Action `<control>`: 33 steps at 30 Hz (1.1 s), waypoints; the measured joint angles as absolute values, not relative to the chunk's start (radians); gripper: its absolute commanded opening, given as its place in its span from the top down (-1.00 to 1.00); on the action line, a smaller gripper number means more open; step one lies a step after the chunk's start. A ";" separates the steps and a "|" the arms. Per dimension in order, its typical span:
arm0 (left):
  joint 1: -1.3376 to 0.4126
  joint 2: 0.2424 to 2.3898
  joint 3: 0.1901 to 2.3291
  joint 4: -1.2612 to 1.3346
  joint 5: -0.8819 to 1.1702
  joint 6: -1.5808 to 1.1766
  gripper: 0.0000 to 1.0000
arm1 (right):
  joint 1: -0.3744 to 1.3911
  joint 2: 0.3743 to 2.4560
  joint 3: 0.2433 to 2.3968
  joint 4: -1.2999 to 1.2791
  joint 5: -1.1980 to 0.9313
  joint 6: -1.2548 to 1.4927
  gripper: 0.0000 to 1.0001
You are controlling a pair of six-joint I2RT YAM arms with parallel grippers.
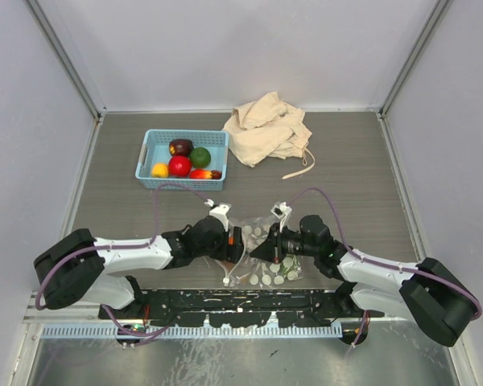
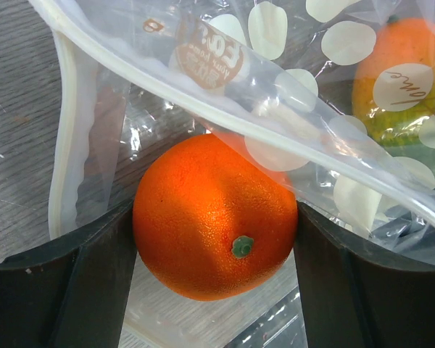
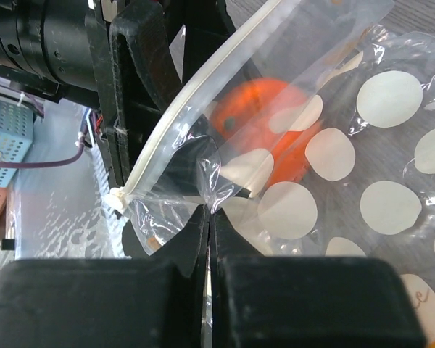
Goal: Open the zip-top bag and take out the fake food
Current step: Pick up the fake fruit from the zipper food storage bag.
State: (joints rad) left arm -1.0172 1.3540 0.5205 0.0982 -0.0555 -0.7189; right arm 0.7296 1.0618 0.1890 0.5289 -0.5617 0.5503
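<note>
The zip-top bag (image 1: 267, 261), clear with white dots, lies on the table between both arms with its mouth open. My left gripper (image 1: 235, 241) reaches into that mouth. In the left wrist view its fingers (image 2: 101, 268) press both sides of an orange fake fruit (image 2: 203, 203), under the white zip strip (image 2: 203, 109). My right gripper (image 3: 211, 212) is shut on a pinch of the bag's film (image 3: 333, 152) just below the zip strip (image 3: 181, 116). The orange (image 3: 261, 101) shows through the film. Another orange-and-green fruit (image 2: 399, 65) sits deeper in the bag.
A light blue basket (image 1: 147, 151) at the back left holds several fake fruits (image 1: 179, 166). A beige cloth bag (image 1: 270, 129) lies crumpled at the back centre. Grey walls close in the table on three sides.
</note>
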 measured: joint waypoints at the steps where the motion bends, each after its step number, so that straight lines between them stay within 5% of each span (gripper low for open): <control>1: -1.017 1.353 0.519 0.101 -0.056 -0.720 0.21 | 0.730 1.059 0.189 0.525 -0.559 0.548 0.98; 33: -0.908 0.958 0.355 0.144 0.084 -0.835 0.26 | 0.731 0.844 0.168 0.328 -0.480 0.460 0.98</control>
State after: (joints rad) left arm -0.9085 0.9581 0.3553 0.1444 0.0845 -0.8352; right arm 0.7311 0.8440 0.1680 0.3279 -0.4801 0.4603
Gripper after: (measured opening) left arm 0.762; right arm 0.034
